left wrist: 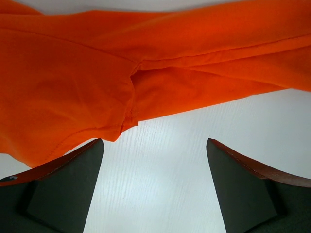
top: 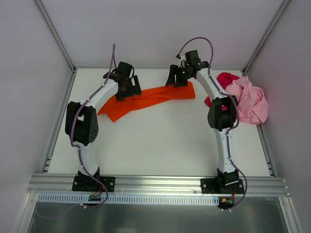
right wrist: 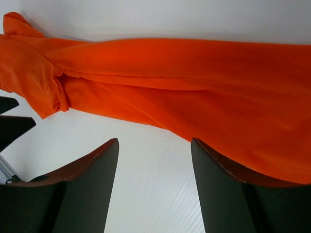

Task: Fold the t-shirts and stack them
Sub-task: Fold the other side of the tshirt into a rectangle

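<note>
The white tabletop (top: 160, 145) carries all three t-shirts. The biggest spread is the orange t-shirt (top: 150, 98), which lies rumpled in a long band across the far middle, its left end sagging toward me and its right end reaching farther away. It is bunched and creased rather than flat, with a hemmed sleeve showing in my right wrist view.

At the far right, close to the side wall, the pink t-shirt (top: 251, 100) sits in a loose heap. The red t-shirt (top: 226, 78) is touching it. It peeks out from under the heap's far left edge and shows again behind my right arm (top: 217, 97).

My left arm (top: 99, 94) reaches over the left part of the orange band. The left jaws are spread wide just above the cloth's near edge, with bare tabletop between the fingers (left wrist: 68, 194), gripping nothing. The right jaws hang at the band's right end. They are spread too, with only white surface between them, and orange cloth lies just beyond the fingertips.
</note>
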Robot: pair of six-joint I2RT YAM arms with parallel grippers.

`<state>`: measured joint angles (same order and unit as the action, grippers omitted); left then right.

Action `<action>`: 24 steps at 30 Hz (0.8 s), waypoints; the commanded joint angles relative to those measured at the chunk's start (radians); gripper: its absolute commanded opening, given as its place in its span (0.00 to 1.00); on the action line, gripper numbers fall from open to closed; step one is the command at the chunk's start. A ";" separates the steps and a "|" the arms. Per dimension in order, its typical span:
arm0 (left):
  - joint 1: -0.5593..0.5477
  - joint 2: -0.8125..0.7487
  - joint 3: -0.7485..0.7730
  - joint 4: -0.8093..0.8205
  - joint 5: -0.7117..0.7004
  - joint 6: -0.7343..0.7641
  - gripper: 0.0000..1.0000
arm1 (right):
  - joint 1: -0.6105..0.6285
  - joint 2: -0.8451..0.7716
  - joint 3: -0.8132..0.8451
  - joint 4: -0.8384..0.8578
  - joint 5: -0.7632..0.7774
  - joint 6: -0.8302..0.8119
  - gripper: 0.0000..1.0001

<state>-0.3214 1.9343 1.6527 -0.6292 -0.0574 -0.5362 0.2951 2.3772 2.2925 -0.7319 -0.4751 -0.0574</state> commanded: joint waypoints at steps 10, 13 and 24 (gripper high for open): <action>-0.011 -0.075 -0.151 -0.029 0.024 -0.025 0.87 | -0.013 0.065 0.078 0.066 0.039 0.034 0.66; -0.022 -0.100 -0.192 -0.036 0.001 -0.022 0.86 | -0.019 0.070 0.073 0.098 0.053 0.028 0.66; -0.025 -0.087 -0.225 -0.099 -0.041 -0.048 0.86 | -0.046 0.129 0.113 0.126 0.145 0.054 0.68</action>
<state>-0.3408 1.8828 1.4242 -0.6750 -0.0692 -0.5571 0.2649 2.4767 2.3619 -0.6106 -0.3626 -0.0216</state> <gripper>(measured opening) 0.863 0.679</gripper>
